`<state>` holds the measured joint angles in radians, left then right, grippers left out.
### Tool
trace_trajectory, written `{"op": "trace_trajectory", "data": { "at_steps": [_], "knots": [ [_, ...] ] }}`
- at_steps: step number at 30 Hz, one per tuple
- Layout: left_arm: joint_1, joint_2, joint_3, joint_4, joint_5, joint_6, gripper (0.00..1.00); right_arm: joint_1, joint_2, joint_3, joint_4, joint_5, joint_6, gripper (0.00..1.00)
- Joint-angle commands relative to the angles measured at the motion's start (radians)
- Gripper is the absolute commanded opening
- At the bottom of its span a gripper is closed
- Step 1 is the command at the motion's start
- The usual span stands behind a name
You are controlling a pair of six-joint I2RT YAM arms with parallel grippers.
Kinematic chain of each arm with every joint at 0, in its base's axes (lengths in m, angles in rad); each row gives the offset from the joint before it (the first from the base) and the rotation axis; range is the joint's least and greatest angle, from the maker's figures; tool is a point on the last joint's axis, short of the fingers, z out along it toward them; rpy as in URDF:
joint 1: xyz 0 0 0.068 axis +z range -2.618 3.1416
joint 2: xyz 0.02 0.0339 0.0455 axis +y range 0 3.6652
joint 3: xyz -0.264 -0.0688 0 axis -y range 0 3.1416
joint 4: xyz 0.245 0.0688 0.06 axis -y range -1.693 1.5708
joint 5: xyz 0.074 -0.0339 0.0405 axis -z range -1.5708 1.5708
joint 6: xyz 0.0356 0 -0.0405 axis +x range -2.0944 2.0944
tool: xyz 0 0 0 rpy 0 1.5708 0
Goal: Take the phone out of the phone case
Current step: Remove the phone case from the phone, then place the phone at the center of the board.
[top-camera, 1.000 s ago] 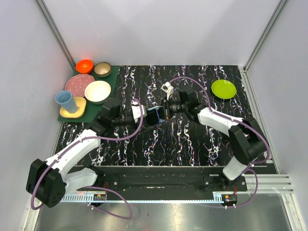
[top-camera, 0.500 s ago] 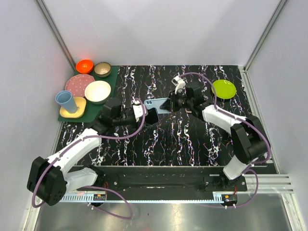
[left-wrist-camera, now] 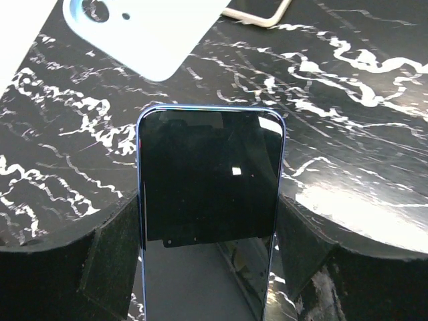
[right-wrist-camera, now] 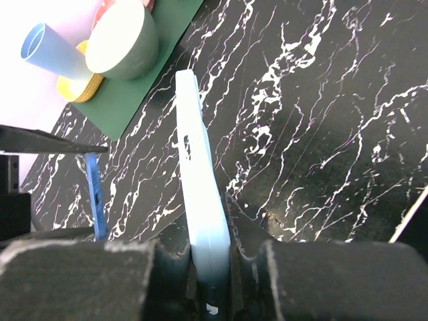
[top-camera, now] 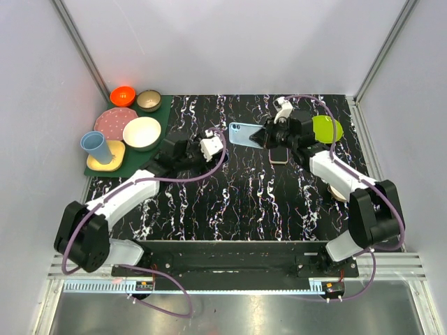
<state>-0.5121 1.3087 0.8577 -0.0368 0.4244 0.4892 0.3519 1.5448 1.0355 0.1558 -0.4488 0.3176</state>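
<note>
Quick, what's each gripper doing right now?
Left gripper: closed, holding the phone.
Right gripper: closed, holding the phone case.

The phone (left-wrist-camera: 208, 174) is a slim slab with a blue rim and a dark, glossy screen that is switched off. It fills the lower middle of the left wrist view, screen facing the camera, clamped by its long sides in the left gripper (left-wrist-camera: 208, 234) above the desk (left-wrist-camera: 361, 100). The case (top-camera: 244, 134) is pale blue with a camera cutout at one corner. It sits in the upper middle of the top view, apart from the phone, pinched at one end by the right gripper (right-wrist-camera: 210, 261).
</note>
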Motion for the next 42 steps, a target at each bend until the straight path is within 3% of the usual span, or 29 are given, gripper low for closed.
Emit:
{"op": "trace_trajectory", "data": {
  "at_steps": [1,11,14,18,27,35,42],
  "knots": [
    [0.006,0.078,0.112,0.038,-0.162,0.037,0.0,-0.025,-0.074,-0.005,0.059,0.051,-0.022,0.0],
    [0.064,0.323,0.335,-0.02,-0.297,-0.003,0.0,-0.088,-0.114,-0.028,0.08,0.084,-0.009,0.0],
    [0.086,0.386,0.398,-0.052,-0.271,-0.003,0.0,-0.103,-0.117,-0.032,0.087,0.073,0.003,0.0],
    [0.087,0.449,0.432,-0.026,-0.265,0.132,0.0,-0.111,-0.111,-0.032,0.09,0.062,0.006,0.0],
    [0.092,0.641,0.63,-0.152,-0.251,0.503,0.0,-0.133,-0.097,-0.034,0.093,0.058,0.009,0.0],
    [0.116,0.785,0.788,-0.279,-0.164,0.653,0.0,-0.146,-0.077,-0.037,0.097,0.058,0.005,0.0],
    [0.139,0.873,0.857,-0.288,-0.147,0.726,0.0,-0.151,-0.061,-0.037,0.1,0.05,0.011,0.0]
  ]
}}
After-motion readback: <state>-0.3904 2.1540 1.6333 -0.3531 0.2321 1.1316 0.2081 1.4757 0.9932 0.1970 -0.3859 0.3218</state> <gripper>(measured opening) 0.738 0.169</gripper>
